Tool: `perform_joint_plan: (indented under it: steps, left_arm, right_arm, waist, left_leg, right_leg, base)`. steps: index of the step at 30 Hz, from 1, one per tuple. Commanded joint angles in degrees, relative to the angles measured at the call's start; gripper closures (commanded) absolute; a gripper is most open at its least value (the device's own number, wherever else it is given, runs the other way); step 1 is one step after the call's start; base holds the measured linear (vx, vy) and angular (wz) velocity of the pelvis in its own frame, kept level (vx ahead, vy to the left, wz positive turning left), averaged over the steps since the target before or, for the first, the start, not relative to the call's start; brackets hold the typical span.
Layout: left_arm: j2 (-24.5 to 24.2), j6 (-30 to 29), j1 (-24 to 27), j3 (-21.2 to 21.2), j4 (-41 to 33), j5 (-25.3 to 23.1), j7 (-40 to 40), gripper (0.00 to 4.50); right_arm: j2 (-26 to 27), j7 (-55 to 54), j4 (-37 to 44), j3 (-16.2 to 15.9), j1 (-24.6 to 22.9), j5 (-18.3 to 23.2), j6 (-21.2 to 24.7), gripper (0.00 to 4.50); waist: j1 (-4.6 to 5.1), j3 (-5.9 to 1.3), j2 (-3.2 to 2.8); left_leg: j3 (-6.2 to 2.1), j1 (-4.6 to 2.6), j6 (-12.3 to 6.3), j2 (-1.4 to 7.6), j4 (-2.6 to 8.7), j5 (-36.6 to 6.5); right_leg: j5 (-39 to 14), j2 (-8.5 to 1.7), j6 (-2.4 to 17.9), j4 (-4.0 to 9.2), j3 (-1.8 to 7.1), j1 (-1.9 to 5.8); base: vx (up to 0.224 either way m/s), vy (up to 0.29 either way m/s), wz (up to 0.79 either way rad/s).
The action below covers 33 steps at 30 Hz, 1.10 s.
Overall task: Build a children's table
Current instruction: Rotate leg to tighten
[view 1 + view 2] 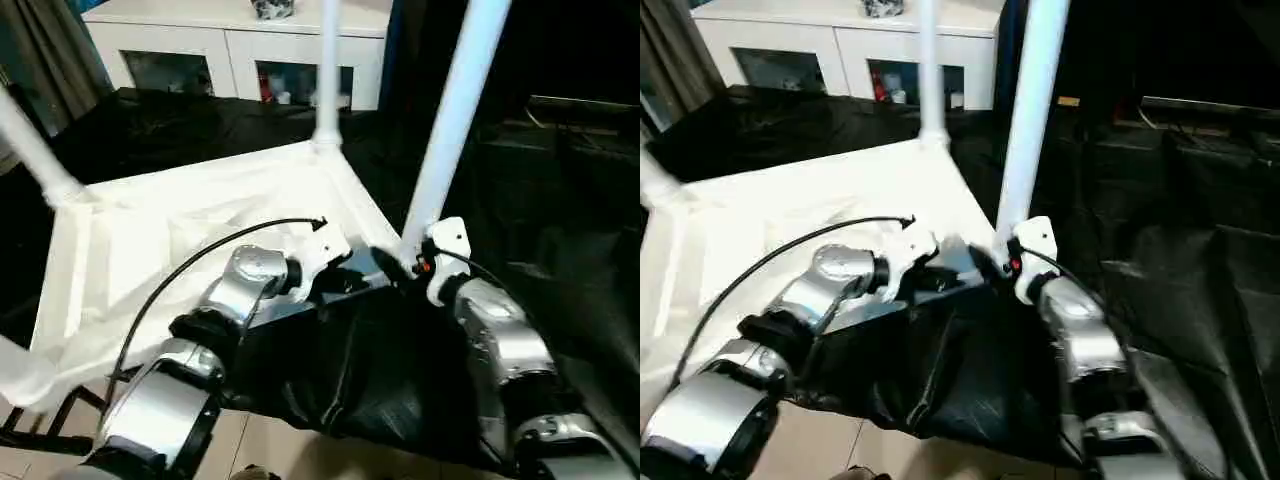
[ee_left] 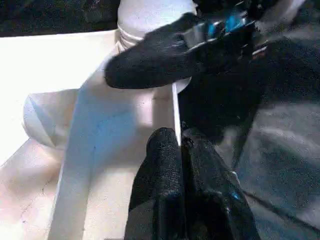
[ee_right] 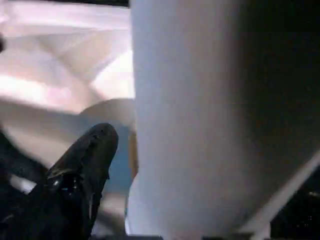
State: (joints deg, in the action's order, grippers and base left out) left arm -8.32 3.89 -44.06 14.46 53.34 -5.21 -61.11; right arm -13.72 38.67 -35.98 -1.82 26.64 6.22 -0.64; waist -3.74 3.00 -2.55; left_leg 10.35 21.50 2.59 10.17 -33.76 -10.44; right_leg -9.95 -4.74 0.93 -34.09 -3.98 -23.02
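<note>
- The tabletop [image 1: 190, 250] lies upside down on the black-covered work table [image 1: 180, 125], ribbed underside up, so its corner sockets face up to take the legs.
- Three legs stand in sockets: the far leg [image 1: 327, 60] upright, the left leg [image 1: 30, 145] leaning outward, and the near leg [image 1: 455, 110] rising from the corner closest to my right arm, tilted a little.
- My right gripper [image 1: 405, 262] sits at the foot of that near leg, its fingers spread on either side of the leg rather than clamped; the right wrist view shows one black finger [image 3: 82, 170] beside the white column, with a gap between. I judge I am either letting go or resetting my hold.
- My left gripper [image 2: 181, 165] has its fingers nearly closed, pinching the tabletop's thin rim just beside that socket, probably to steady the top while the leg seats.
- Behind the work table stands a white cabinet [image 1: 230, 40].
- A fourth leg I cannot make out.
</note>
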Motion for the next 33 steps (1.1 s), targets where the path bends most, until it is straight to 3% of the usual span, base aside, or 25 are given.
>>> perform_joint_plan:
  steps: [1,2,3,9,19,21,26,30,33]
  left_arm:
    - [-1.0,2.9,0.6,1.6,-2.5,1.1,-7.6,4.5]
    - [-1.2,2.9,0.7,1.6,-2.7,1.2,-8.3,4.5]
    - [-2.5,3.4,0.9,1.7,-3.0,1.5,-11.1,4.5]
    - [-6.7,4.9,1.4,2.3,-4.0,3.1,-20.1,4.5]
    - [-8.6,5.9,1.6,2.5,-4.1,3.2,-23.6,4.5]
    - [-8.5,5.7,1.7,2.4,-3.9,3.3,-23.3,4.5]
    - [-7.4,4.0,1.9,1.6,-4.0,3.5,-20.5,4.5]
    - [-5.0,1.8,1.2,0.6,-3.5,2.8,-13.6,4.5]
    - [-1.0,-1.4,0.2,0.2,-2.7,1.7,-4.6,4.5]
  right_arm:
    - [-2.2,9.6,2.9,-2.0,-1.2,1.8,0.4,0.45]
    - [-2.5,10.8,3.2,-2.2,-1.3,2.1,0.5,0.45]
    - [-4.2,16.3,5.0,-2.9,-2.1,3.6,1.3,0.45]
    - [-9.5,29.3,8.7,-6.1,-3.4,6.1,2.9,0.45]
    - [-10.3,32.6,9.5,-7.8,-3.6,5.8,4.2,1.2]
    - [-9.7,32.0,9.7,-7.6,-3.9,5.9,4.6,1.39]
    - [-8.2,28.1,9.8,-6.3,-4.7,6.0,6.0,1.73]
    - [-5.4,19.6,9.3,-4.1,-5.4,5.1,6.4,1.78]
    - [-0.3,6.5,7.2,-1.3,-4.7,3.6,7.0,1.8]
  waist:
    - [-0.35,-3.91,1.01]
    - [-0.48,-3.87,1.05]
    - [-0.71,-3.96,0.67]
    - [-1.58,-3.91,0.84]
    - [-1.87,-4.04,0.87]
    - [-1.91,-4.05,0.56]
    - [-1.76,-3.9,0.75]
    - [-1.31,-3.82,0.84]
    - [-0.97,-3.9,0.73]
  left_leg:
    - [-0.66,-0.4,-6.85,2.79,3.45,-10.3]
    - [-0.65,-0.4,-6.94,2.94,3.46,-10.4]
    - [-0.67,-0.55,-7.11,3.04,3.44,-10.5]
    - [-0.74,-0.75,-6.47,3.35,3.64,-11.1]
    - [-0.72,-0.64,-5.96,3.27,3.54,-9.6]
    - [-0.76,-0.69,-5.68,3.32,3.57,-9.9]
    - [-0.78,-0.71,-4.54,3.28,3.77,-11.3]
    - [-0.93,-0.77,-3.21,3.12,3.98,-12.3]
    - [-0.9,-0.87,-3.01,3.12,3.9,-11.5]
  right_leg:
    - [-10.5,-3.98,14.2,3.97,2.24,3.53]
    - [-10.7,-4.07,14.1,4.04,2.33,3.53]
    - [-10.6,-3.98,14.3,3.91,2.34,3.32]
    - [-11.0,-4.13,14.7,3.78,2.44,3.06]
    - [-9.7,-4.17,14.9,3.56,2.37,3.08]
    - [-9.8,-4.18,15.0,3.52,2.37,3.0]
    - [-11.9,-4.18,14.5,3.81,2.37,3.02]
    - [-14.4,-4.19,13.7,4.07,2.39,3.01]
    - [-13.2,-4.17,13.7,4.02,2.52,2.76]
  base:
    - [0.0,0.0,0.0]
    - [0.0,0.0,0.0]
    - [0.0,0.0,0.0]
    - [0.0,0.0,0.0]
    - [0.0,0.0,0.0]
    - [0.0,0.0,0.0]
    - [0.0,0.0,0.0]
    - [0.0,0.0,0.0]
    - [0.0,0.0,0.0]
